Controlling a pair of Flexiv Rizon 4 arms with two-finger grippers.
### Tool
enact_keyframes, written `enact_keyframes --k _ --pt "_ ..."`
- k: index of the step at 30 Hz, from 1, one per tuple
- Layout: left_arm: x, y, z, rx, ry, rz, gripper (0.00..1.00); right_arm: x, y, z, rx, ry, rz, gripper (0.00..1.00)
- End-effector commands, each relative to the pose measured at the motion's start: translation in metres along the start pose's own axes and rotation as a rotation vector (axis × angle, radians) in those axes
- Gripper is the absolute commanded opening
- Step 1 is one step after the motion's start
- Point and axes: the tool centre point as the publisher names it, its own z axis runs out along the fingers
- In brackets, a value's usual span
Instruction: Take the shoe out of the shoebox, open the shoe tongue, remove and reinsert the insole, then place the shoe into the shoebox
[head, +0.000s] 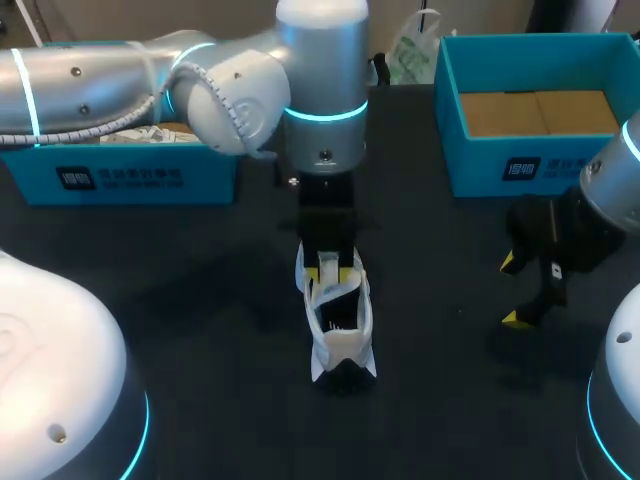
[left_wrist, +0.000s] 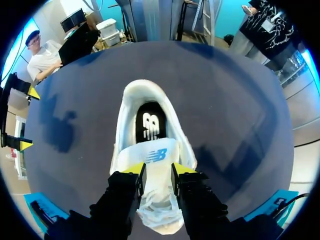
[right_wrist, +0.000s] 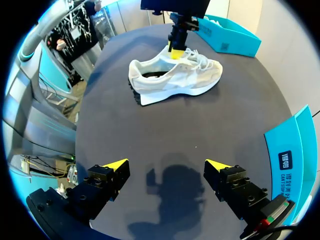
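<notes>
The shoe (head: 340, 335) stands upright on its sole in the middle of the bench (head: 200, 300), out of its box. Its heel points to the near edge and its toe to the far edge. That leaves the mouth of the shoe open upward for work on the inside.

The tongue (left_wrist: 159, 157) is pinched between the two yellow tips of the left end effector (left_wrist: 157, 172), which comes down on it from above. This grip looks meant to draw the tongue toward the toe and widen the opening. The dark insole (left_wrist: 150, 125) lies inside the shoe, just behind the tongue and in plain sight, so by my reading the tongue step is in hand and the insole step is not yet begun.

The right end effector (right_wrist: 167, 170) hangs above the bench toward its right edge, well apart from the shoe. Its fingers are spread and hold nothing. It is likely kept free to reach in for the insole.

An open blue box (head: 500, 170) sits at the far right corner, and a second blue box (head: 130, 180) with crumpled paper in it sits at the far left. Both are clear of the working area.
</notes>
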Motion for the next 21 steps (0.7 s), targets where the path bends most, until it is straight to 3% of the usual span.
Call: enact_keyframes --k 1,5,14,21 --pt "0.006 -0.004 -0.016 -0.031 -0.029 -0.006 0.33 0.001 0.000 0.000 0.001 -0.002 0.000 1.00" --pt "0.003 0.000 -0.017 -0.045 -0.039 -0.015 0.34 0.001 0.000 0.000 0.001 -0.002 0.000 1.00" --pt "-0.017 -0.006 0.021 -0.046 0.052 0.014 0.33 0.001 0.000 0.000 0.001 -0.002 0.000 1.00" --pt "-0.015 -0.017 0.007 -0.060 0.014 0.043 0.33 0.001 0.000 0.000 0.001 -0.002 0.000 1.00"
